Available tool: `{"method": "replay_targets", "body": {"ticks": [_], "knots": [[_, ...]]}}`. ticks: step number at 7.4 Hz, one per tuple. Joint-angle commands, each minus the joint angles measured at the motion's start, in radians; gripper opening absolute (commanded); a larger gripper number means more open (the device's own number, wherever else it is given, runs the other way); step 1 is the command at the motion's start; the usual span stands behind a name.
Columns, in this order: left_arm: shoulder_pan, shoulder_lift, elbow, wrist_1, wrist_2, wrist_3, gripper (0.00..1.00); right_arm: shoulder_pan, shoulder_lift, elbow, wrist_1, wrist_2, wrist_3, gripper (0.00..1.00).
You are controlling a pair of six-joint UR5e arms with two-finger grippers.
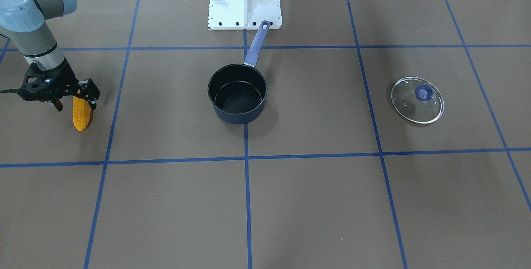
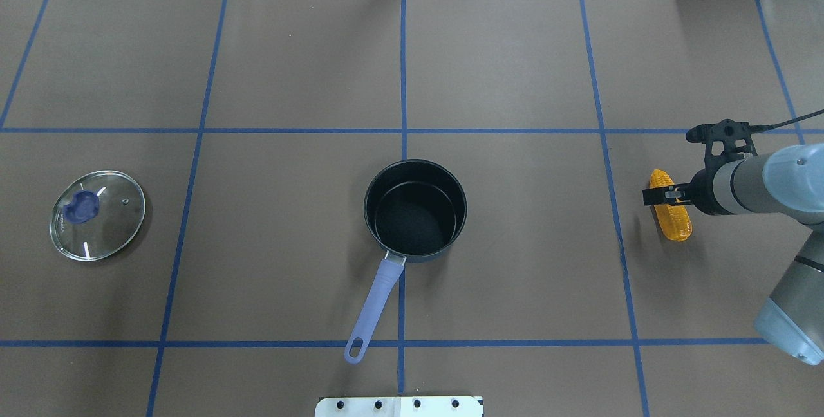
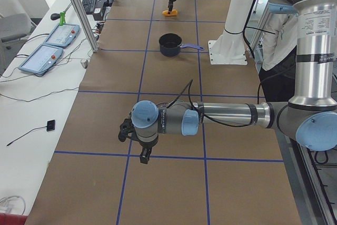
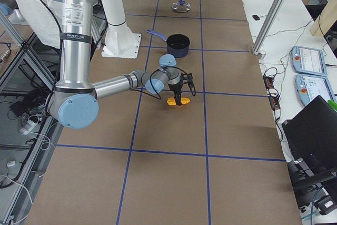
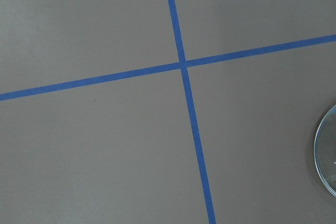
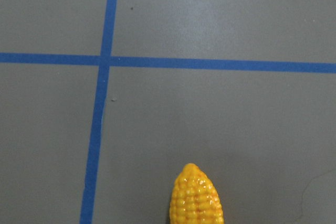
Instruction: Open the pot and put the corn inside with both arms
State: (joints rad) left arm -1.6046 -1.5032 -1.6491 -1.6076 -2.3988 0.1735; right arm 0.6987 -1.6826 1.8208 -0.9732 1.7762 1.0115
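One small dark navy saucepan [image 2: 370, 210] with a black interior stands uncovered at the middle of the brown paper-covered table [image 2: 515, 275]. Taking the overhead view as the clock face, its lavender-blue handle [image 2: 375, 295] points to about seven o'clock, toward the robot's base. Its round glass lid [image 2: 98, 215] with a blue knob lies flat at nine o'clock, well apart from the pot.

The orange-yellow toy corn cob [image 2: 672, 219] lies on the paper at three o'clock. The right gripper [image 1: 76, 105] reaches down over its middle, jaws parted and set either side of the cob, not yet pressed on it. The left gripper [image 3: 142, 154] hangs over the table near the lid. It shows only in the side view, so I cannot tell how its jaws stand.

The corn is not yet in the pot. Even gripped near its middle, the bumpy, tapered cob could probably swing or slip out. It looks shorter than the pot is wide, so a level release might let it lie flat inside.

Between corn and pot lies bare paper crossed by one blue tape line [image 2: 611, 198]. The handle and lid sit off that path. The table's far edge runs along twelve o'clock.
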Motion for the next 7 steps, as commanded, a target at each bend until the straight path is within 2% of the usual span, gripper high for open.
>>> {"method": "replay_targets", "body": {"ticks": [1, 2, 3, 4, 5, 7], "knots": [[0.0, 0.001, 0.0, 0.0, -0.002, 0.001, 0.99, -0.045, -0.052, -0.002, 0.08, -0.029, 0.019, 0.89], [0.0, 0.001, 0.0, 0.0, -0.002, 0.001, 0.99, -0.053, -0.049, 0.0, 0.08, -0.029, 0.024, 0.55], [0.0, 0.001, 0.0, 0.0, -0.002, 0.0, 0.99, -0.06, -0.046, 0.0, 0.08, -0.029, 0.024, 0.28], [0.0, 0.001, 0.0, 0.0, -0.002, 0.0, 0.99, -0.062, -0.045, 0.003, 0.08, -0.029, 0.024, 0.07], [0.0, 0.001, 0.0, 0.0, -0.002, 0.0, 0.99, -0.061, -0.037, 0.009, 0.08, -0.029, 0.024, 0.0], [0.0, 0.001, 0.0, 0.002, -0.002, 0.0, 0.99, -0.033, -0.029, 0.069, 0.073, -0.002, 0.016, 0.0]]}}
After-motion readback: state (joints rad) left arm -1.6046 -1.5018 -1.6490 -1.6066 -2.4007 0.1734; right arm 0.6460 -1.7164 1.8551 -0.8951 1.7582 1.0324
